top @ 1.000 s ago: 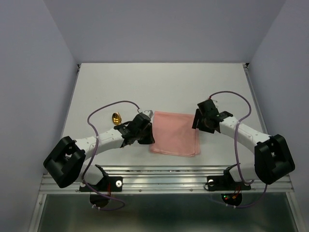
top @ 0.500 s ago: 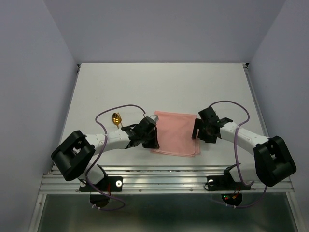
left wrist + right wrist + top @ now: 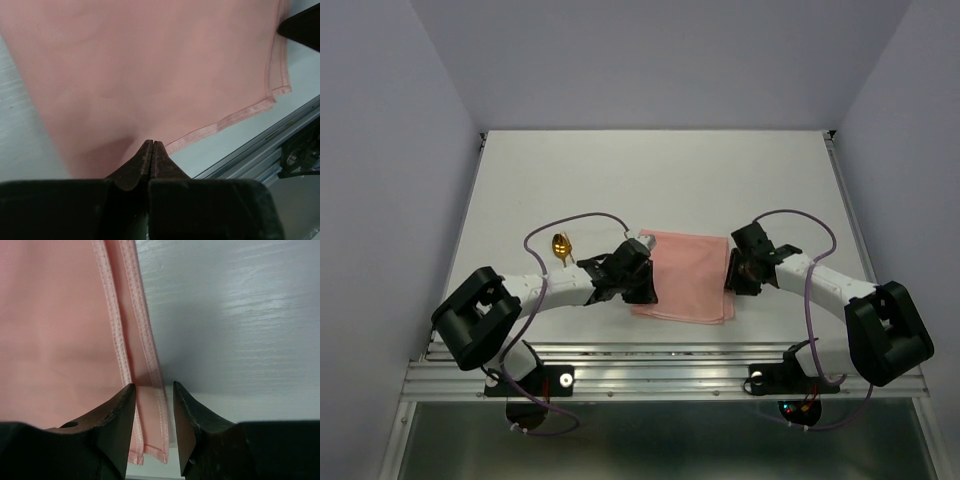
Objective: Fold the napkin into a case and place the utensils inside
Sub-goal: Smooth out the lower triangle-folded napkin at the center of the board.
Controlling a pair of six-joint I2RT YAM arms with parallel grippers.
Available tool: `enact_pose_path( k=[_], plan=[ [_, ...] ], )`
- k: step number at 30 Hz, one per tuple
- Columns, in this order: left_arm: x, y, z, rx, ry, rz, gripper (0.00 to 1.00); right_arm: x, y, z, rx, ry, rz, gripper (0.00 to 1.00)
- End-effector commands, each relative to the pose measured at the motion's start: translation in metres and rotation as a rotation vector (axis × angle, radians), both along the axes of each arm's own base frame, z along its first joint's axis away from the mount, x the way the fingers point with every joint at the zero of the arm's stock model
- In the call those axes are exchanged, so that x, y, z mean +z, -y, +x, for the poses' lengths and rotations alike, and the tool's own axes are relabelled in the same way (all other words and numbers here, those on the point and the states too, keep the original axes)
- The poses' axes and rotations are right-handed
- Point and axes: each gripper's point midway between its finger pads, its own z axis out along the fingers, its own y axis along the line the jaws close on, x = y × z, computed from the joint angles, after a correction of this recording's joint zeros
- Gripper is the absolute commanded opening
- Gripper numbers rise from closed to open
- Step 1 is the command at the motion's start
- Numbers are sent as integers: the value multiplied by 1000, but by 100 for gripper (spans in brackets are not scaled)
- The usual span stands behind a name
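No legible text or labels anywhere.

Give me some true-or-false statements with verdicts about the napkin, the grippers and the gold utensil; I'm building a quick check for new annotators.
1. The left gripper is shut, over the napkin with nothing in its jaws. True.
2. The right gripper is fully closed. False: its jaws stand apart, with the napkin's hemmed edge between them.
3. A gold utensil lies to the left of the napkin. True.
4. That gold utensil is tucked inside the napkin. False: it lies on the bare table, apart from the cloth.
5. The napkin is spread out as a single layer. False: the right wrist view shows two hemmed edges stacked, so it is folded.
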Motion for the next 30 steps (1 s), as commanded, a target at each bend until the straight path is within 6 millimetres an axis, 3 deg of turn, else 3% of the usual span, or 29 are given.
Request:
enact_pose_path(
  k=[1, 7, 14, 18, 21, 26, 30],
  plan=[
    [31, 19, 14, -3, 74, -41, 4, 8, -7, 6, 6, 39, 37, 41],
    [47, 19, 18, 8, 101, -55, 5, 13, -6, 5, -8, 53, 40, 40],
    [46, -8, 28, 87, 161, 74, 5, 42, -15, 10, -24, 148, 134, 38],
    [59, -5, 33, 94, 188, 60, 5, 37, -16, -5, -48, 96, 156, 37],
    [60, -6, 35, 98, 195, 68, 5, 36, -25, -21, -32, 69, 205, 41],
    [57, -8, 36, 101, 194, 88, 5, 17, -20, -43, -44, -1, 194, 46],
    [54, -6, 36, 92, 191, 92, 5, 12, -39, -52, 21, -39, 288, 46]
  ],
)
